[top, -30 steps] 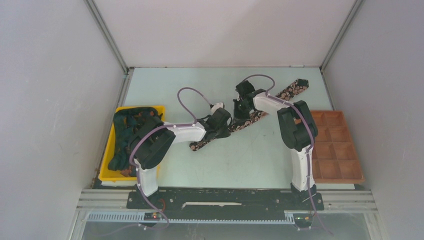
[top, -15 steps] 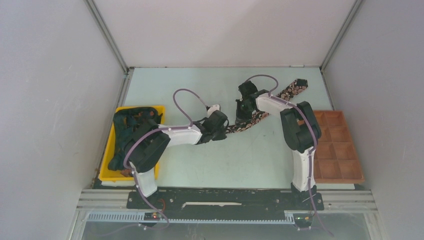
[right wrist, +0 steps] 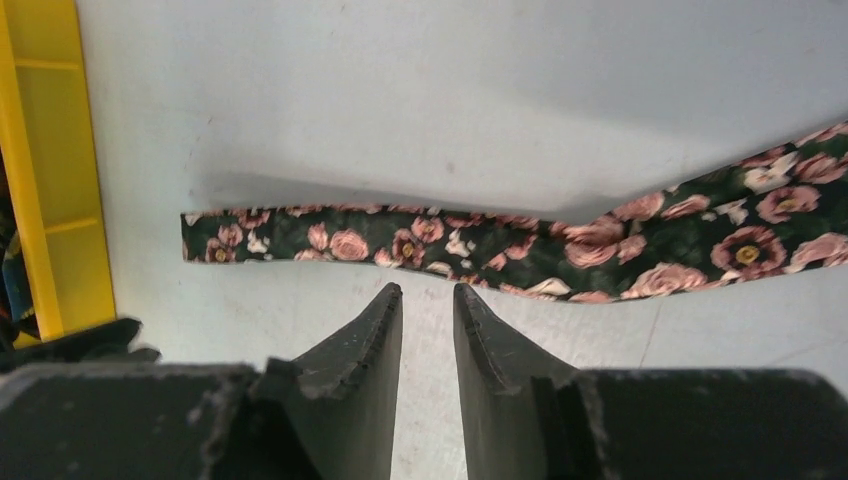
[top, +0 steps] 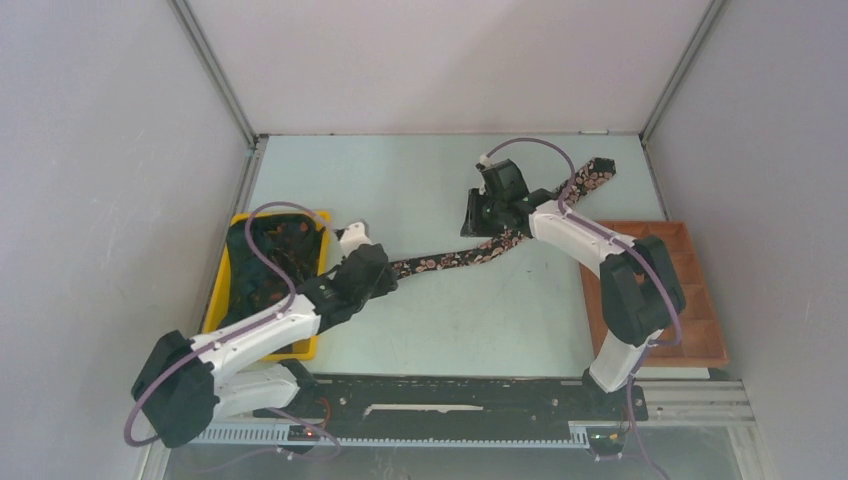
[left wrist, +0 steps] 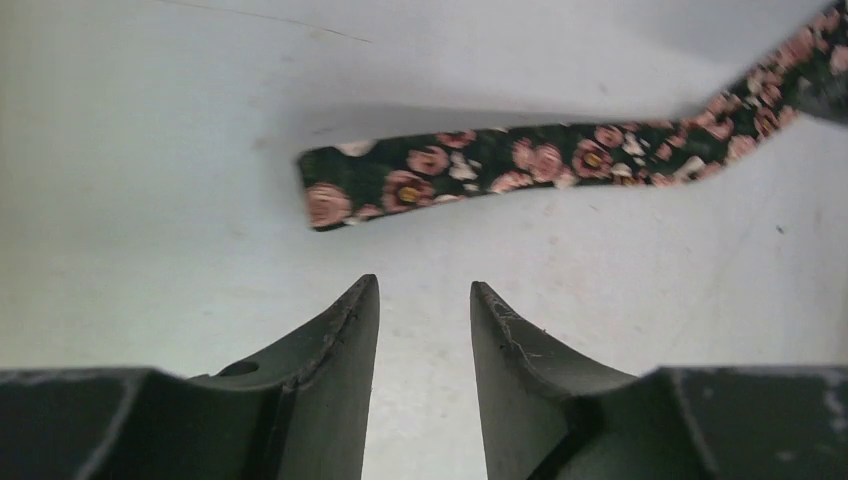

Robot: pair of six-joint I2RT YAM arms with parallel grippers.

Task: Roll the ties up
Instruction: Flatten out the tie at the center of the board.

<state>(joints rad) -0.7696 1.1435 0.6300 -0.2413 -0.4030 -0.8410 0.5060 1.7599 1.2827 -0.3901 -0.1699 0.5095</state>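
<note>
Your left hand (left wrist: 424,286) and right hand (right wrist: 428,290) are both hanging released, gripping nothing; tie (top: 450,258) is lying across the worktop (top: 480,315), centre frame.

Black tie (top: 450,259) (pink roses), yellow bin (top: 216,305)

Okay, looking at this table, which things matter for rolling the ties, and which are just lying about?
For the job: black floral-printed fabric necktie, lying flat, unrolled; left gripper and right gripper, both open, holding nothing; dark fabric heap in the yellow plastic bin, probably more ties.
Lying about: brown rectangular tray of square compartments at the right edge.
</note>
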